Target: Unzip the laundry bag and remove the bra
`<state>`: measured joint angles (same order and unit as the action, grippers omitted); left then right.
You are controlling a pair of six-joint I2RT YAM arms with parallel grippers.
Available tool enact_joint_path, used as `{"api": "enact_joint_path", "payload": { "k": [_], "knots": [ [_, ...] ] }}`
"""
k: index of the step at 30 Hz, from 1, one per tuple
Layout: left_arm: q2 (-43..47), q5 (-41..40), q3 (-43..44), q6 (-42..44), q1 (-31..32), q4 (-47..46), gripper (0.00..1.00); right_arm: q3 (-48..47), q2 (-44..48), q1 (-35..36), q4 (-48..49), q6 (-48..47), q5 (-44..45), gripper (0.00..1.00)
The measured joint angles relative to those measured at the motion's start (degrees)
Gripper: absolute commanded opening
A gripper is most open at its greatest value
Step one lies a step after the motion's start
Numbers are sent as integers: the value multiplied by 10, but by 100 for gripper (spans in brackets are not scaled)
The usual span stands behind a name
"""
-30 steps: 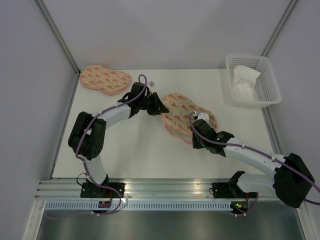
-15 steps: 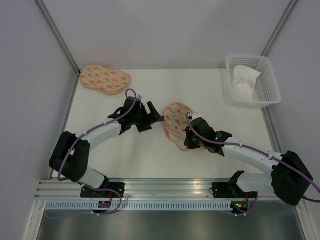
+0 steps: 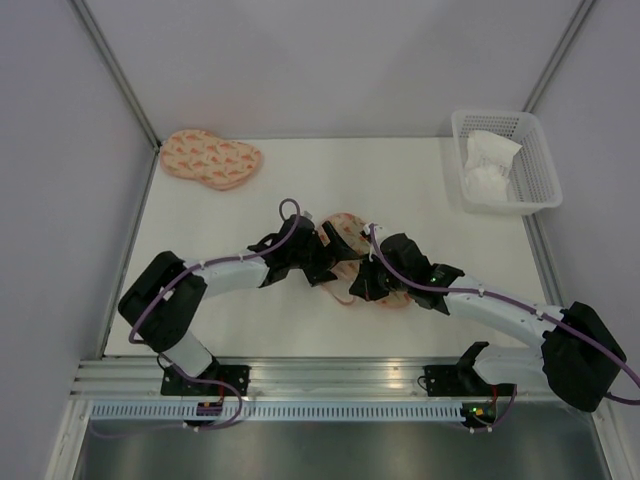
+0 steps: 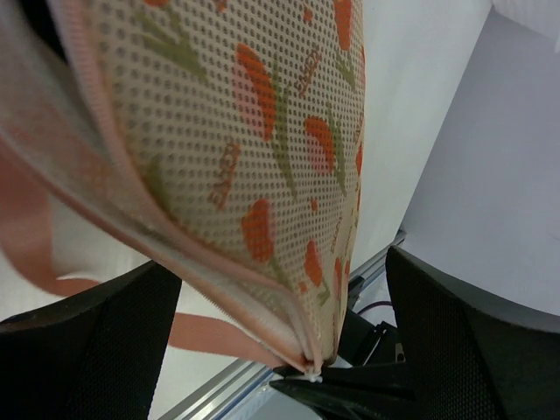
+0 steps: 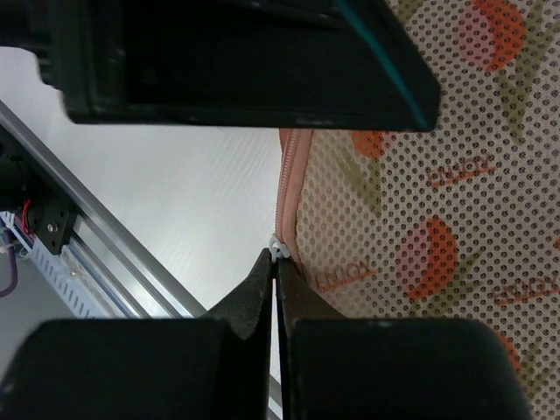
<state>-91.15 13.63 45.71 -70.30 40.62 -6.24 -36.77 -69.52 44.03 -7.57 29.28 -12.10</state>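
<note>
The laundry bag point(image 3: 343, 233), peach mesh with an orange leaf print, is bunched up mid-table between both grippers. My left gripper point(image 3: 322, 262) is open, its fingers point(image 4: 87, 350) on either side of the bag's point(image 4: 262, 131) pink zipper edge without pinching it. My right gripper point(image 3: 366, 281) is shut on the small white zipper pull point(image 5: 277, 242) at the end of the pink zipper rim point(image 5: 289, 188). The same pull point(image 4: 311, 378) shows in the left wrist view, pinched by the right fingertips. The bra is hidden.
A second leaf-print pouch point(image 3: 210, 158) lies at the back left corner. A white lattice basket point(image 3: 535, 150) holding white cloth point(image 3: 488, 160) stands at the back right. A loose pink strap point(image 4: 52, 262) hangs below the bag. The metal rail point(image 3: 320, 375) runs along the near edge.
My left gripper has opened and swung toward the near right, onto the bag's edge. The right gripper has dragged the zipper pull leftward, and the bag has bunched up and shifted left.
</note>
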Motion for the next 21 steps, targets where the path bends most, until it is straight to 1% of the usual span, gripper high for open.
{"api": "enact_joint_path", "payload": {
  "k": [4, 6, 7, 9, 10, 11, 13, 21],
  "knots": [
    [-35, 0, 19, -22, 21, -17, 95, 7, 1, 0, 3, -3, -6, 1],
    [-39, -1, 20, -31, 30, -20, 82, 8, 1, 0, 3, -4, -7, 1],
    [-39, -1, 19, -36, 33, -23, 67, 8, 1, 0, 3, -4, -7, 0],
    [-38, -4, 14, -45, 37, -40, 48, 8, 1, 0, 3, -5, -7, 0],
    [-38, -8, 10, -49, 38, -48, 26, 8, 1, 0, 3, -5, -7, 0],
    [-38, -12, 5, -56, 38, -53, 17, 8, 1, 0, 3, -6, -7, 0],
    [-38, -17, -3, -58, 37, -59, 2, 8, 1, 0, 3, -6, -7, 0],
    [-38, -25, -4, -59, 26, -63, 2, 8, 2, 0, -1, -8, -5, 1]
  ]
}}
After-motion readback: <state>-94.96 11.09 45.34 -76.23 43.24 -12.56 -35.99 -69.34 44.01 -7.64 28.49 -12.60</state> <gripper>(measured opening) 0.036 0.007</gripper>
